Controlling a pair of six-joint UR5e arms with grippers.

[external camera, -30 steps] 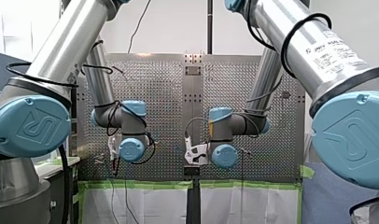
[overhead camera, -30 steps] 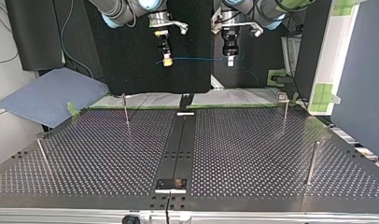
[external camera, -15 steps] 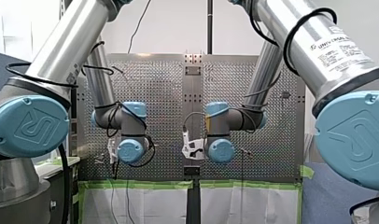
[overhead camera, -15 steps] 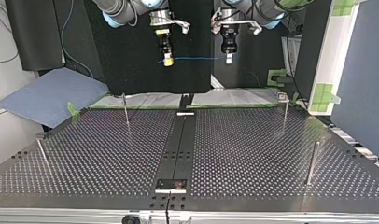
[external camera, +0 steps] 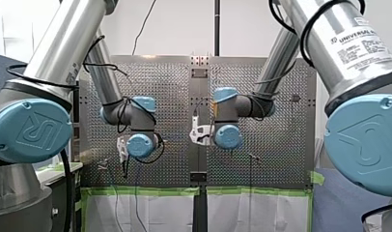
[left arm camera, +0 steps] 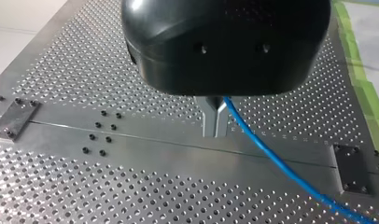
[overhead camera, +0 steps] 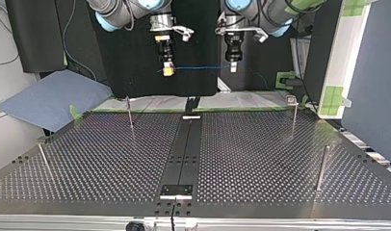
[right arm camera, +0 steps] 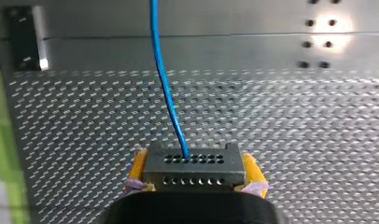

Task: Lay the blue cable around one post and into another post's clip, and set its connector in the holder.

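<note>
Blue cable (overhead camera: 198,68) spans 9 to 3 o'clock in the top view, above the worktop (overhead camera: 261,159). Right end effector (right arm camera: 195,171) clamps its connector (right arm camera: 194,161); left end effector (left arm camera: 214,130) pinches the cable.

Four posts (overhead camera: 321,168), one blue cable (overhead camera: 198,68), one connector (right arm camera: 192,168)

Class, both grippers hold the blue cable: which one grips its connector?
My right gripper: its yellow-padded fingers clamp the black, many-holed connector. My left gripper pinches only bare blue cable.
</note>
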